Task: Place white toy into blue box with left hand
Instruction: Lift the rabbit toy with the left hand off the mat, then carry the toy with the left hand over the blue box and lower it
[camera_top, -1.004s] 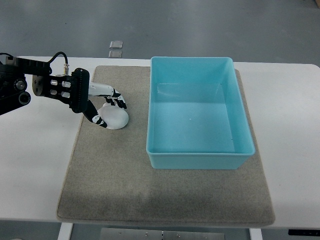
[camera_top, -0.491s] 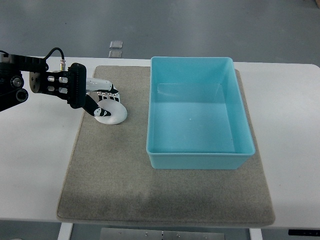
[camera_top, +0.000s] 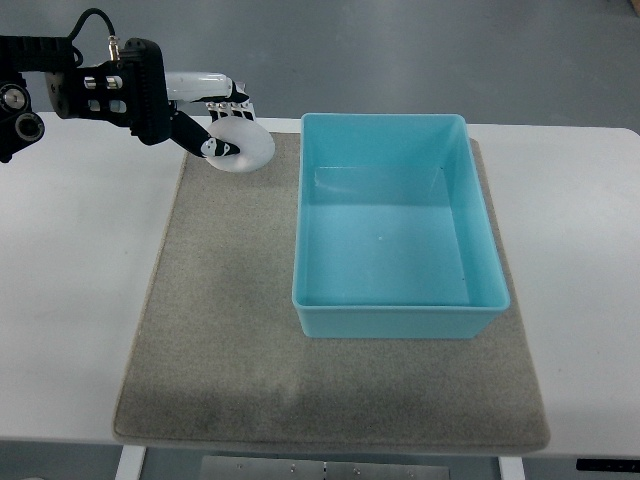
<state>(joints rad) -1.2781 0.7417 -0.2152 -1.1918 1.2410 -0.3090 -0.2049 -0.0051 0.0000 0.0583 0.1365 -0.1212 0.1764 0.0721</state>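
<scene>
The left hand (camera_top: 215, 125) sits in the upper left of the frame, its arm reaching in from the left edge, and its fingers (camera_top: 232, 100) are curled around the white toy (camera_top: 243, 148), clamped on it from above and from the left. The toy is a rounded white lump with no clear long axis; it appears lifted clear of the surface, hanging over the far left corner of the grey mat (camera_top: 230, 330), though the steep view makes the height hard to judge.

The relation that matters for the coming move: the blue box (camera_top: 398, 322) lies to the right of the hand and slightly lower in the frame. The toy is near the box's upper-left corner but apart from it, still outside the wall. My judgement is that the carry needs a sideways travel to the right with the toy kept above the rim, then a release over the open interior, which looks bare. The near wall of the box is the one thing the toy or the fingers could clip if the hand drops too early.

The right hand does not show anywhere in the frame.

The mat lies on a white counter (camera_top: 580, 230), and the box rests on the mat's right half. Beyond the counter's far edge is a grey floor (camera_top: 420, 50), with two small pale squares (camera_top: 233, 97) on it just behind the hand.
</scene>
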